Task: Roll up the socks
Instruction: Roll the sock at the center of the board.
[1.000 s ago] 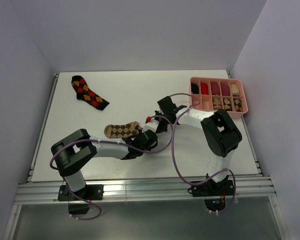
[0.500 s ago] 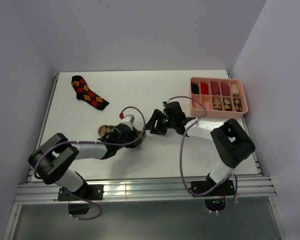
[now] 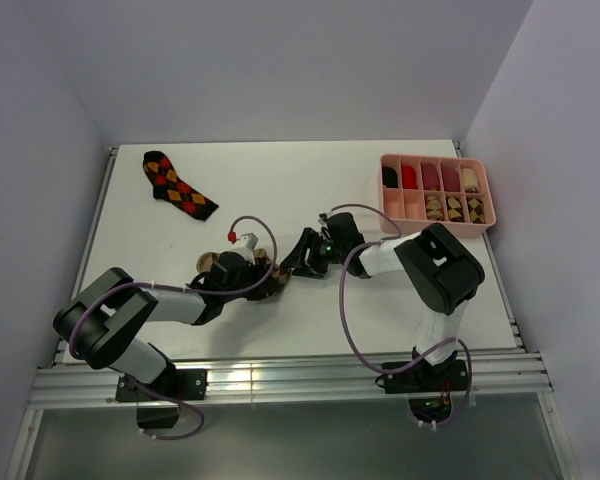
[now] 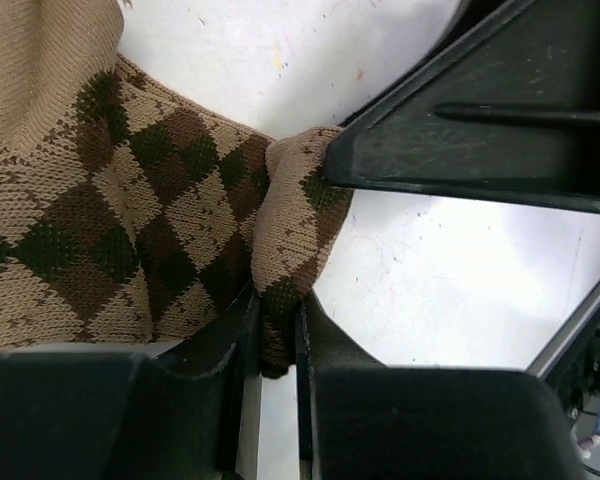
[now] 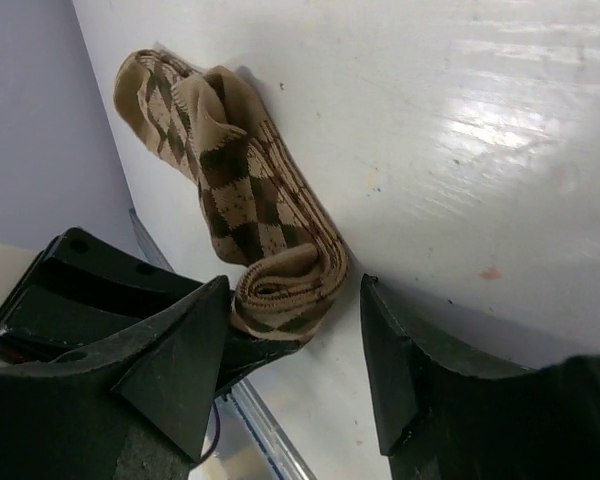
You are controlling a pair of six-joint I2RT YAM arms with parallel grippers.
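**Curled end in my right claw's gap, fold pinned by my left**

The tan-brown-cream sock (image 5: pixel 230 190) lies on the white tabletop (image 5: pixel 460 120). Its long axis runs straight ahead of my right claw (image 5: pixel 292 283) and away from it. The end nearest that claw is turned over into a loose first curl, which sits in the gap between its jaws. They stand wide, one on each side, with one jaw touching the curl's edge.

My left claw (image 4: pixel 277 322) meets the same end from the opposite side and is nipped narrow on a fold of the knit, with fabric bunched between its jaws. Of the two, the left alone has a hold.

The cloth is a soft, limp knit with argyle diamonds and a ribbed edge, and I judge it will slump unless kept taut.

The black-red-orange sock (image 3: pixel 180 186) lies well apart, beyond my left claw.
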